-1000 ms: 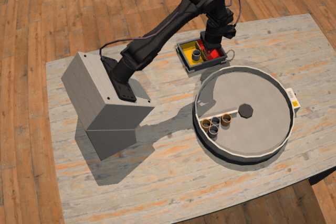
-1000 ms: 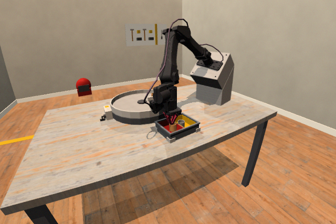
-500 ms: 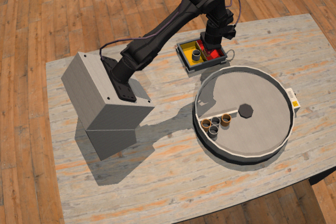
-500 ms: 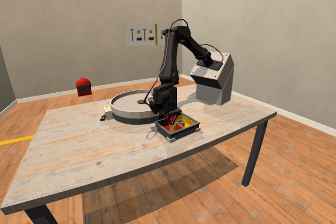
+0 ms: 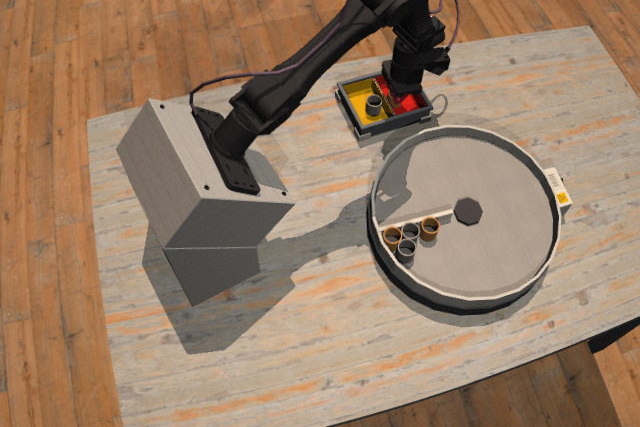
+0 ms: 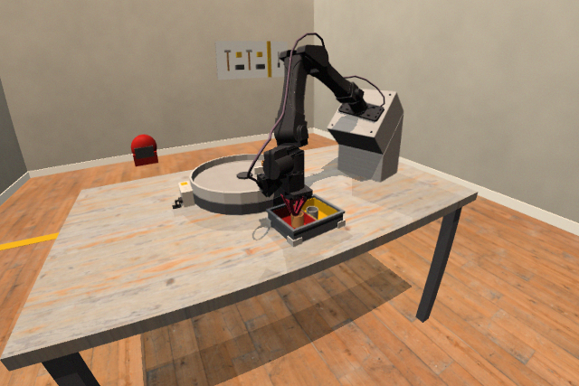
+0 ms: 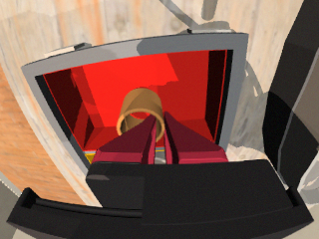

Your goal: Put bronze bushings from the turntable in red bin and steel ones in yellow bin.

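Observation:
My gripper [image 7: 159, 118] is shut on the wall of a bronze bushing and holds it low inside the red bin [image 7: 143, 86]. The top and exterior views show the gripper [image 6: 296, 207] and bushing [image 6: 296, 219] in the red bin [image 5: 408, 102] too. The yellow bin [image 5: 361, 99] beside it holds one steel bushing [image 5: 372, 106]. On the turntable [image 5: 465, 215], against a white bar at its left edge, stand two bronze bushings [image 5: 429, 228] [image 5: 392, 237] and two steel bushings [image 5: 410, 230] [image 5: 406, 250].
The arm's grey pedestal [image 5: 191, 189] stands at the table's left. A dark hub [image 5: 468, 211] sits at the turntable's centre. A small control box [image 5: 558, 189] is attached at the turntable's right edge. A loose cable loop [image 5: 439, 102] lies right of the bins.

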Tool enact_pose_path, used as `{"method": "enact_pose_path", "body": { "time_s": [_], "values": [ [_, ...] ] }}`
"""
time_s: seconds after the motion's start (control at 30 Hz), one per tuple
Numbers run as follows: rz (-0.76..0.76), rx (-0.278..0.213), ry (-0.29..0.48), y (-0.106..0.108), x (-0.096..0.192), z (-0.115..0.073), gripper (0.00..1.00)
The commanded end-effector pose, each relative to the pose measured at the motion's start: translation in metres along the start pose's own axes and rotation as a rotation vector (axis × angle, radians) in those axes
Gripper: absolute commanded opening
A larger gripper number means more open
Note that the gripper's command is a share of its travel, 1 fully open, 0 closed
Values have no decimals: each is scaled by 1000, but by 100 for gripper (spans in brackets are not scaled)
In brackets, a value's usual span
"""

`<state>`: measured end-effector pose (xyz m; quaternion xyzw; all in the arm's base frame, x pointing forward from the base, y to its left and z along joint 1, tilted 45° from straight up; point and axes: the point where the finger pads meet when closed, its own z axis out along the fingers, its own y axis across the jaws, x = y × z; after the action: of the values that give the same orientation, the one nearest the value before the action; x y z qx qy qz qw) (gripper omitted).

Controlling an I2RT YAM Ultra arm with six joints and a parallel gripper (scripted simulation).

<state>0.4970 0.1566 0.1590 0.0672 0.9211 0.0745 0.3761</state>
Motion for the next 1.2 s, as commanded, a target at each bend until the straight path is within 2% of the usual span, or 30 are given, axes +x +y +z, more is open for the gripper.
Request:
{"method": "enact_pose_path", "body": {
  "time_s": [0.0, 0.9, 1.07, 1.17],
  "values": [
    [7, -25, -42, 5, -18, -10, 0],
    [7, -25, -43, 5, -18, -10, 0],
    [1, -11, -12, 0, -1, -3, 0],
    [2, -14, -18, 2, -5, -5, 0]
  ]
}}
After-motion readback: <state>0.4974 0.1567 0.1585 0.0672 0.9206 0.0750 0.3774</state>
